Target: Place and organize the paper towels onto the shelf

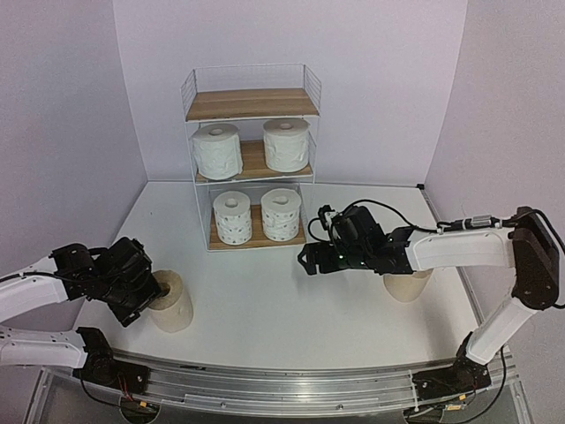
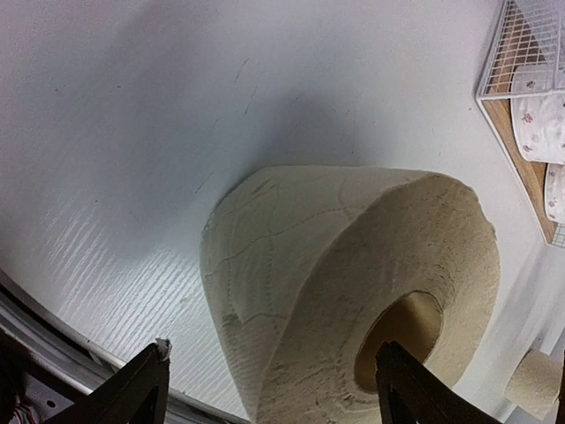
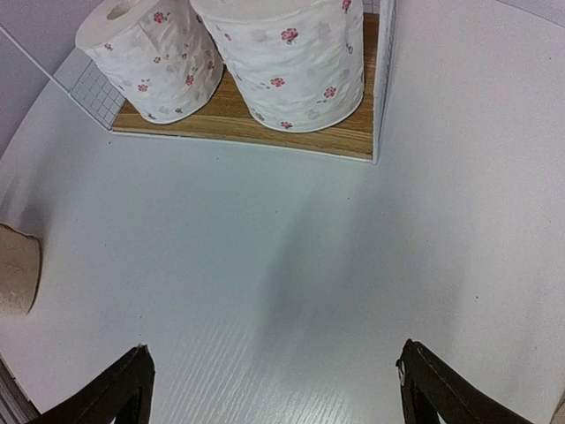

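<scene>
The shelf (image 1: 252, 104) stands at the back centre. Two plain white rolls (image 1: 217, 150) sit on its middle board and two dotted rolls (image 1: 233, 216) on its bottom board; the top board is bare. A tan roll (image 1: 174, 303) stands upright on the table at the front left. My left gripper (image 1: 157, 288) is open at its top: in the left wrist view one finger (image 2: 413, 389) is over the core of this roll (image 2: 353, 274) and the other finger (image 2: 139, 389) is outside its wall. My right gripper (image 1: 309, 261) is open and empty above the table in front of the shelf. A second tan roll (image 1: 408, 284) stands behind the right arm.
The right wrist view shows the dotted rolls (image 3: 291, 62) on the bottom board (image 3: 265, 132) ahead, and the left tan roll (image 3: 18, 269) at the left edge. The table's metal rail (image 1: 282, 384) runs along the near edge. Walls close in on three sides.
</scene>
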